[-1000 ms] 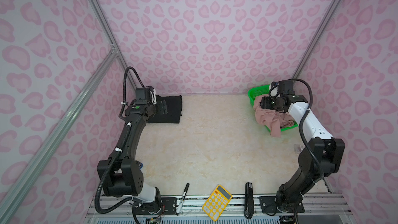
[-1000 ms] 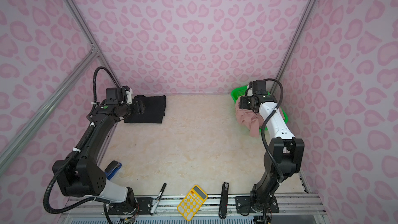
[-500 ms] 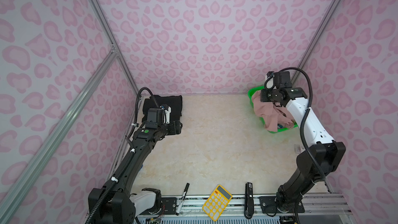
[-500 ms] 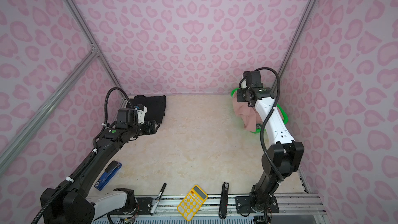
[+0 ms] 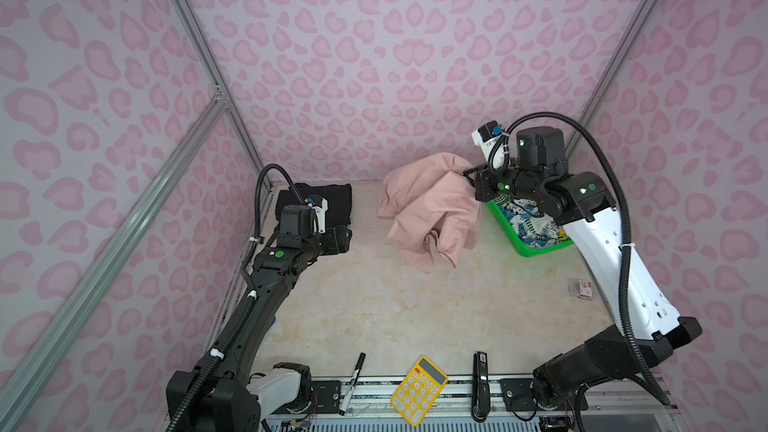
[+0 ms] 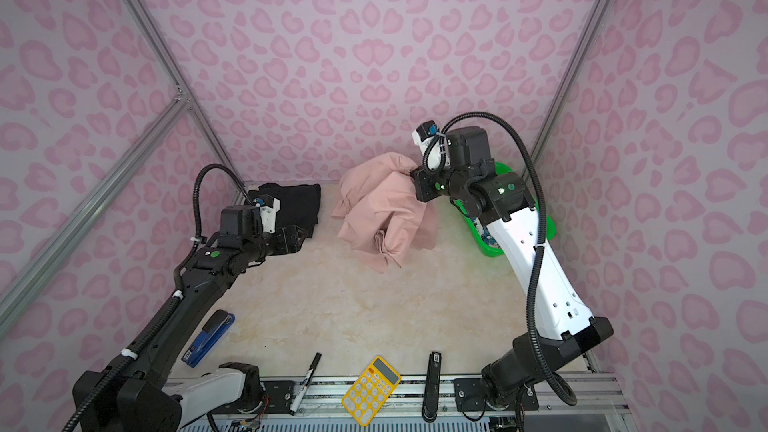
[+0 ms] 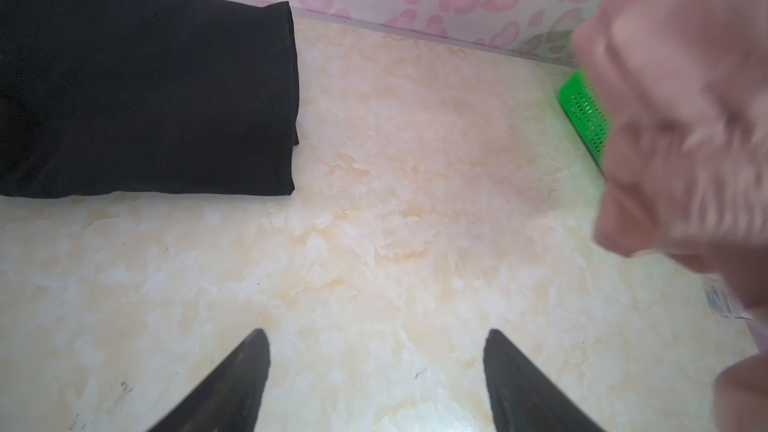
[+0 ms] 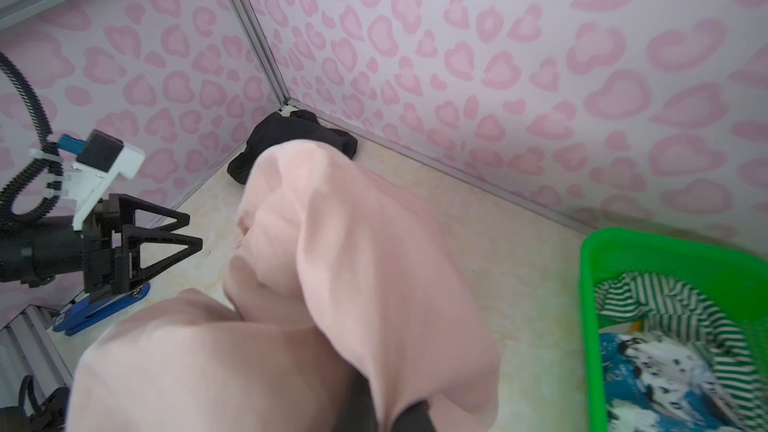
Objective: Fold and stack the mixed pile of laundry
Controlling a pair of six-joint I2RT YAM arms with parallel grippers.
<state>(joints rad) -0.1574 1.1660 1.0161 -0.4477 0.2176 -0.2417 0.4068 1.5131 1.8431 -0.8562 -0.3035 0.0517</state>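
Hanging from the right arm's fingers (image 8: pixel 415 417), which are clamped together on a bunched edge, the dusty-pink cloth shorts (image 5: pixel 432 209) droop over the pale marbled desk (image 5: pixel 374 305). Their long axis runs down from that pinch and toward the left arm's fingers (image 7: pixel 245 380). Those stand apart and empty, nearer the loose lower end, just beside the folded black garment (image 5: pixel 338 205). The right wrist view shows a striped piece (image 8: pixel 665 297) and a blue-and-white printed piece (image 8: pixel 673 392) in the bright green plastic mesh basket (image 8: pixel 665 247). The left wrist view hides both behind blurred pink cloth.
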